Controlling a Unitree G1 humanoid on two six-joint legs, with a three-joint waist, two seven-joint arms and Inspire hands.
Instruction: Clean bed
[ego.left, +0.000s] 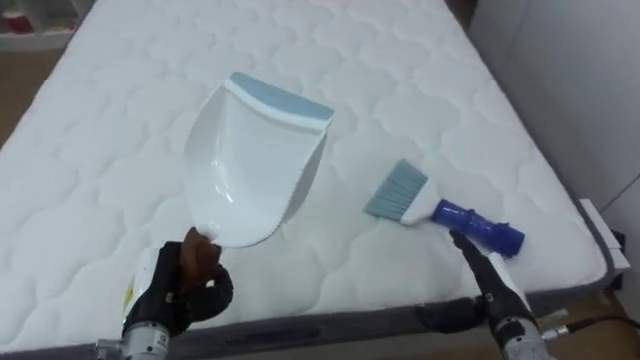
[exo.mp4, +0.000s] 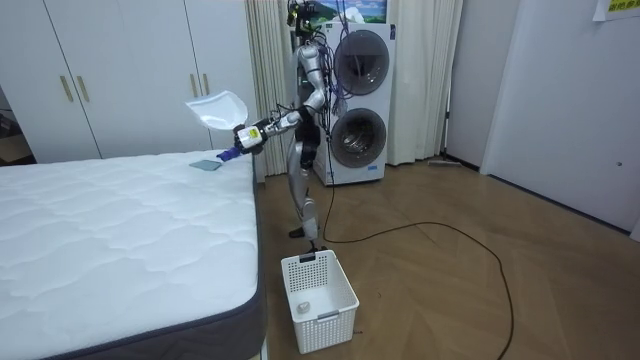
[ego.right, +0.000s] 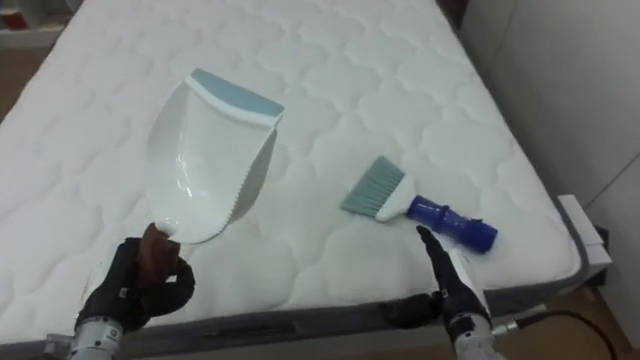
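Left hand (ego.left: 180, 290) is curled tight round the brown handle of the white dustpan (ego.left: 255, 165). It holds the pan raised above the bed (ego.left: 100, 120), blue lip pointing away, probably to keep it clear until sweeping starts. Right hand (ego.left: 490, 275) is open, fingers straight, holding nothing. Its tips point at the brush (ego.left: 440, 208), which lies flat near the bed's edge. They do not touch its blue handle. Of the 2 tools, only the brush remains to be gripped.
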